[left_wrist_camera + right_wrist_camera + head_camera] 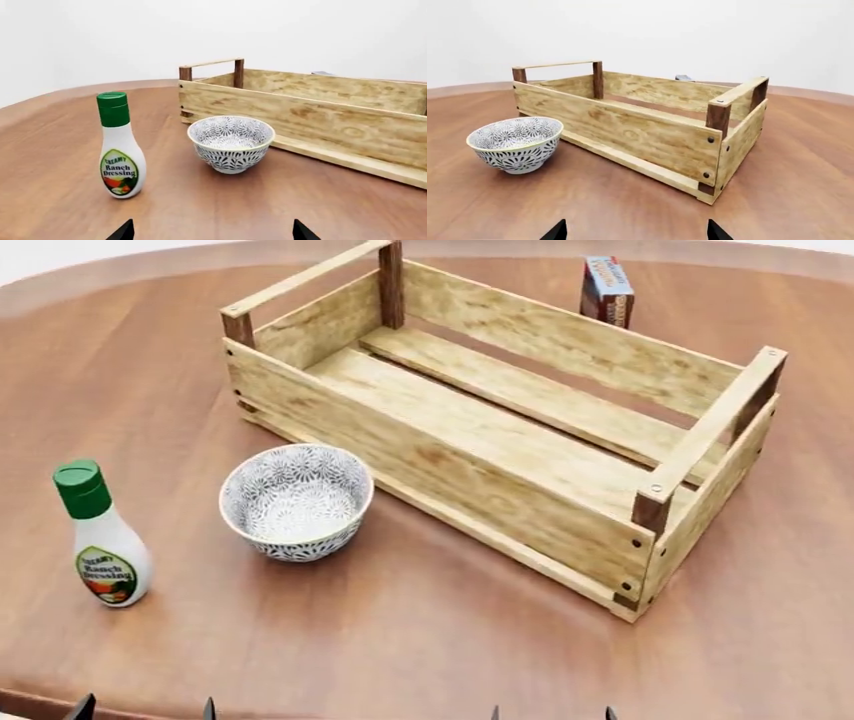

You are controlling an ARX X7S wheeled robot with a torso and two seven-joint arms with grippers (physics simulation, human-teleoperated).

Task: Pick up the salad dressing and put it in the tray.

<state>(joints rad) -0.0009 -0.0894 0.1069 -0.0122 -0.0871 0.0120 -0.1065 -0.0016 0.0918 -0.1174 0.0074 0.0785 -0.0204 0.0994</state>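
Observation:
The salad dressing (98, 540) is a white bottle with a green cap, standing upright at the table's near left; the left wrist view shows the dressing (119, 147) too. The tray (441, 455), a light-wood slatted crate with dark corner posts, lies empty across the middle, and both wrist views show the tray (320, 120) (627, 125). My left gripper (144, 710) stands open low at the front, short of the bottle, its black fingertips (123, 231) wide apart. My right gripper (551, 714) stands open in front of the tray's near right corner, holding nothing.
A white-grey patterned bowl (295, 500) stands between the bottle and the tray's long near wall. A small red and blue box (606, 290) stands upright behind the tray. The round wooden table (427, 640) curves away at the far left.

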